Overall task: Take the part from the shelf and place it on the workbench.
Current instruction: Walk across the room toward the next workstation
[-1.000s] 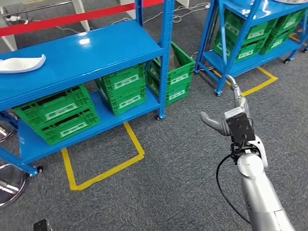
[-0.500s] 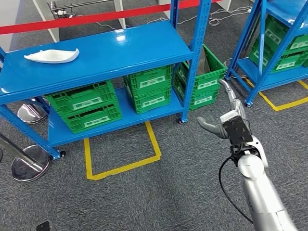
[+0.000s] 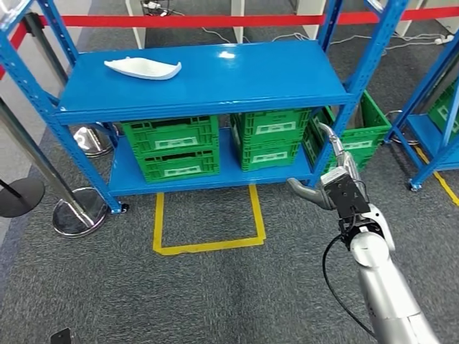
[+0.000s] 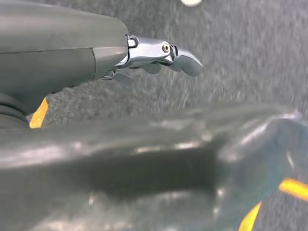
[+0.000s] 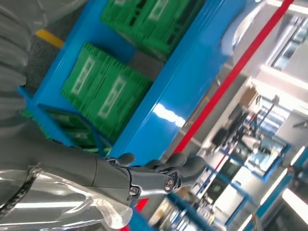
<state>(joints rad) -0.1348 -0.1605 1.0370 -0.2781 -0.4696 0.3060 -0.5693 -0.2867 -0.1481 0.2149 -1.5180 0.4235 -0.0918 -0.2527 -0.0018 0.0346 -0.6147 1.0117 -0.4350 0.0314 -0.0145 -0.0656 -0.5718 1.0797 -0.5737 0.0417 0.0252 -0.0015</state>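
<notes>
The top shelf (image 3: 227, 79) is left open from above and from the front, with bare blue surface beside the white part (image 3: 143, 68); access is bounded by blue uprights (image 3: 361, 79) at the corners, and the lower level is filled by green crates (image 3: 216, 143)

green crates (image 3: 171, 147) | yellow floor tape (image 3: 208, 245) | red barrier tape (image 3: 216, 20)

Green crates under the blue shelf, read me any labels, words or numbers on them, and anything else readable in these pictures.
No text can be read.
Green crates: each front carries a white label with dark print, too small and blurred to read.
White part on the blue shelf: no marking visible.
Yellow floor tape: plain lines, no lettering.
</notes>
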